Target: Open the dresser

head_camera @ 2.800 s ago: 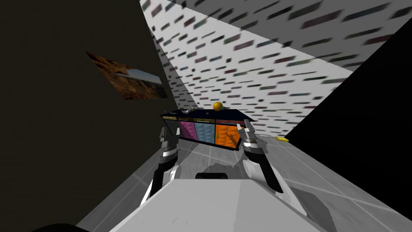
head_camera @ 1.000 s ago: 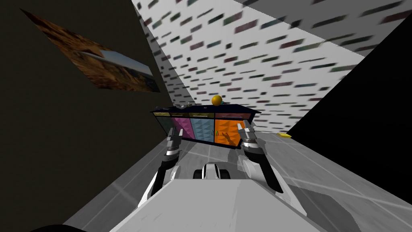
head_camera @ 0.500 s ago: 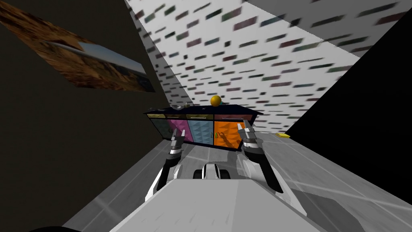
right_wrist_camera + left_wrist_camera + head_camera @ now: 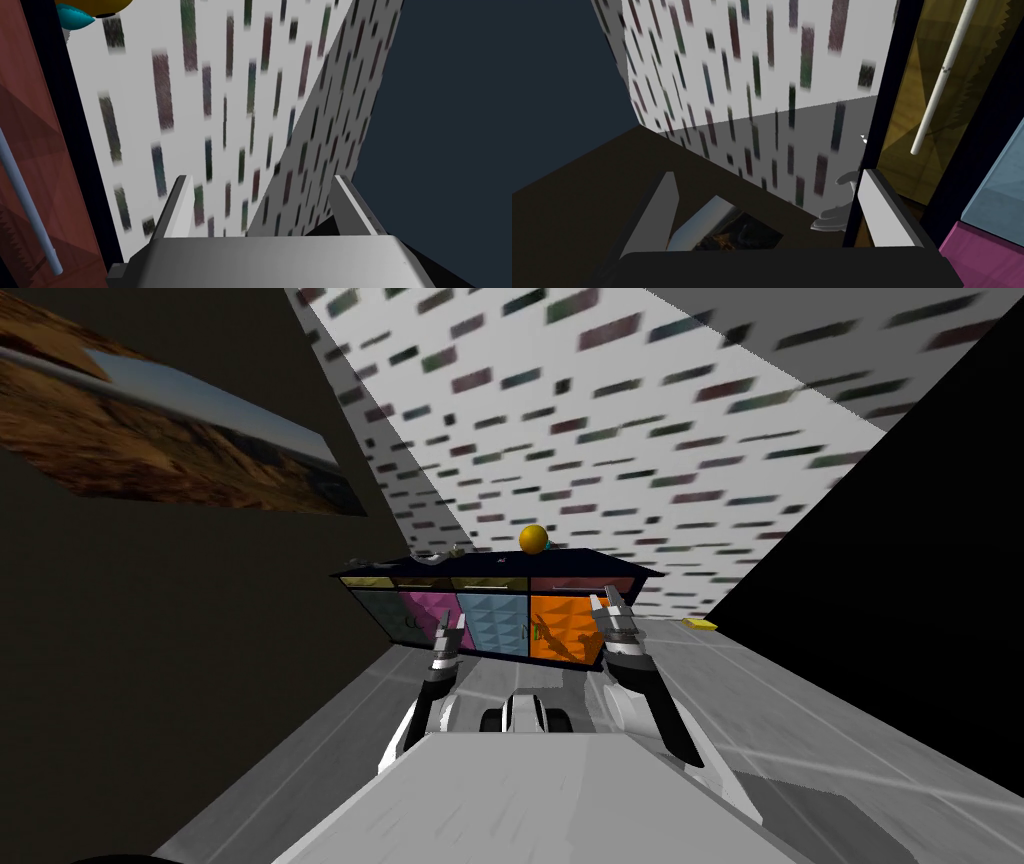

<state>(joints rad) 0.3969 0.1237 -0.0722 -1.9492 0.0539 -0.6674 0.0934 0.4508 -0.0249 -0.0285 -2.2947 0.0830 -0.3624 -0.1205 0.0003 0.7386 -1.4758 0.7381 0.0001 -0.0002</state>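
Dark brown wall [image 4: 150,618] is closing off the left side, carrying a landscape picture [image 4: 170,438], and it is meeting the white wall flecked with dark dashes [image 4: 620,438] in a corner just behind the dresser's left end. Grey floor [image 4: 800,728] is stretching open between me and the dresser [image 4: 500,608], which is standing straight ahead against the flecked wall. The left gripper [image 4: 447,633] is hanging in front of the pink and blue doors with its fingers spread wide and nothing between them; from the wrist, that gripper [image 4: 772,210] is looking past the dresser's dark left edge at a yellow drawer front with a white bar handle [image 4: 942,80]. The right gripper [image 4: 608,610] is hovering by the orange door's right edge, and its fingers [image 4: 262,205] are likewise standing apart and empty beside a red-brown drawer front with a pale bar handle [image 4: 25,200]. Further right a small yellow item [image 4: 701,625] is lying on the floor, and a black area [image 4: 900,588] is cutting in beyond it. The dresser is showing a dark top and frame, a row of shallow drawers above four faceted doors in green, pink, blue and orange, all looking shut, with an orange-yellow ball [image 4: 533,538] sitting on top.
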